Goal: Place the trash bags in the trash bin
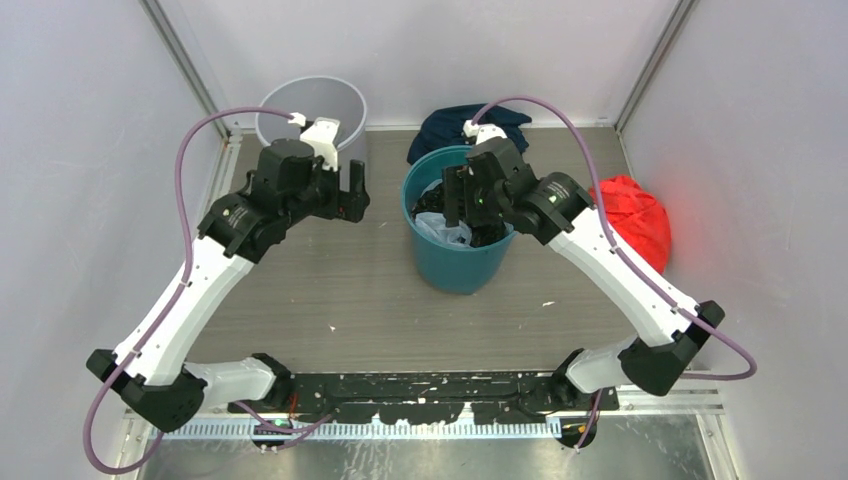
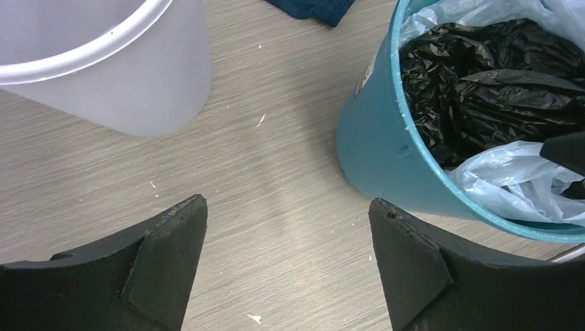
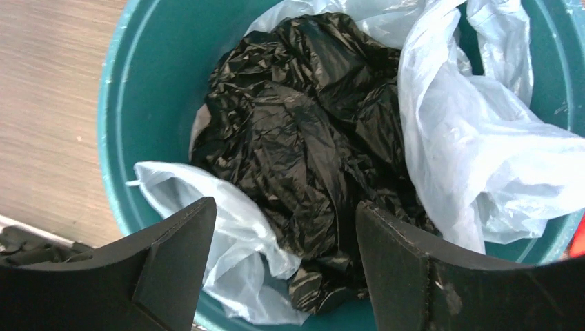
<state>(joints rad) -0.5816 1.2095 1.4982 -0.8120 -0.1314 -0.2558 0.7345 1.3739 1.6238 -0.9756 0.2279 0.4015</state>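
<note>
The black trash bag [image 3: 296, 124] lies crumpled inside a teal bin [image 3: 148, 89], tangled with a pale blue bag [image 3: 469, 131]. My right gripper [image 3: 286, 207] hangs open just over that bin, its fingers straddling the black and pale plastic without pinching either. The trash bin [image 1: 310, 105], light grey and round, stands at the back left with nothing visible inside. My left gripper [image 2: 288, 207] is open above bare table, between the trash bin [image 2: 138, 76] and the teal bin [image 2: 376, 145]. From this side the black trash bag [image 2: 469, 83] shows inside the teal rim.
A red cloth bundle [image 1: 635, 220] lies by the right wall. A navy cloth [image 1: 470, 125] sits behind the teal bin [image 1: 460, 265]. White walls enclose the table on three sides. Both arms reach in from the near edge.
</note>
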